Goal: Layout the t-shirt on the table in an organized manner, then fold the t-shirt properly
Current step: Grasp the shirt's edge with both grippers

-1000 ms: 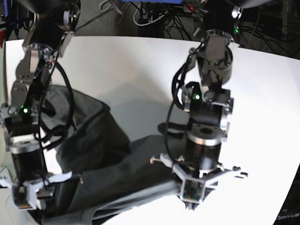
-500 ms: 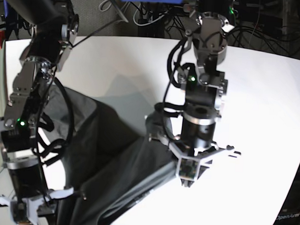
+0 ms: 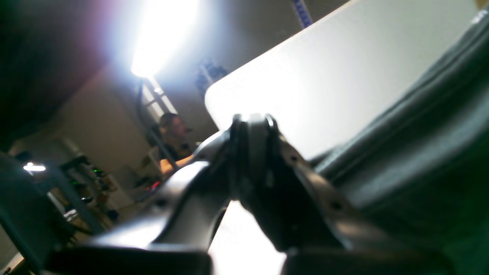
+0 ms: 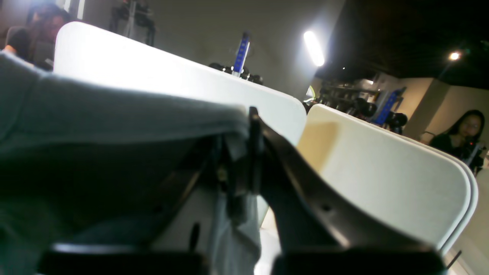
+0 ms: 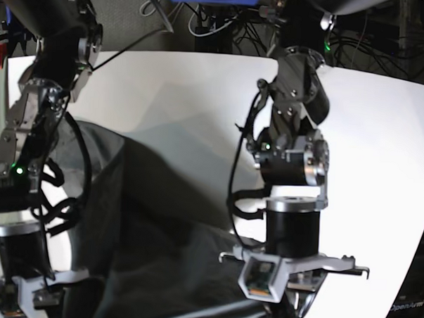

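**Two grippers, one shirt**

Your right gripper (image 4: 244, 152) is pinched tight on the t-shirt (image 5: 151, 262), likely to stretch it flat. Your left gripper (image 3: 252, 152) is closed too, beside the cloth; what it holds you cannot tell. Beyond lie at least two white tables (image 5: 186, 94).

Almost no words can be read here. In the base view, faint pale letters stand on a dark box (image 5: 410, 306) at the bottom right corner, past the edge of the big white worktop (image 5: 382, 138). They seem to say "OpenArm", but they are small and dim. Both wrist views are too blurry to show any letters or numbers.
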Controlling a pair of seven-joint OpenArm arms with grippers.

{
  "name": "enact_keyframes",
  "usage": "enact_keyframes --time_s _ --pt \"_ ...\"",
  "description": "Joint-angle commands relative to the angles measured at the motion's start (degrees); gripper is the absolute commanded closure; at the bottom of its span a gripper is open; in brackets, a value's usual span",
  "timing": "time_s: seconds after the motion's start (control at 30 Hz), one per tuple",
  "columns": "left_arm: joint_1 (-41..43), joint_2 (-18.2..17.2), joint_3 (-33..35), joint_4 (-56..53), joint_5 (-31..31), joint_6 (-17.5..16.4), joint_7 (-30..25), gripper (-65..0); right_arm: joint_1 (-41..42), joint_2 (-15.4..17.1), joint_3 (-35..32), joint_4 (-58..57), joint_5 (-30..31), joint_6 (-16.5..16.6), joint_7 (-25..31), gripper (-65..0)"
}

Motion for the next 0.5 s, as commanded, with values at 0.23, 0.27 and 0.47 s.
enact_keyframes --time_s 0.23,0.27,0.47 --pt "-3.58 0.40 -7.46 0.92 0.64 0.95 -11.05 -0.4 -4.62 0.39 0.34 1.11 0.08 -1.40 16.71 0.0" --pt "-3.40 0.40 -7.63 0.92 0.64 0.95 -13.43 -0.4 -5.32 0.39 0.43 1.11 0.08 -1.40 17.85 0.0" --pt "-1.47 0.40 -8.86 0.92 0.73 6.76 -20.11 -0.4 -10.24 -0.75 2.19 1.02 0.08 -1.49 22.95 0.0"
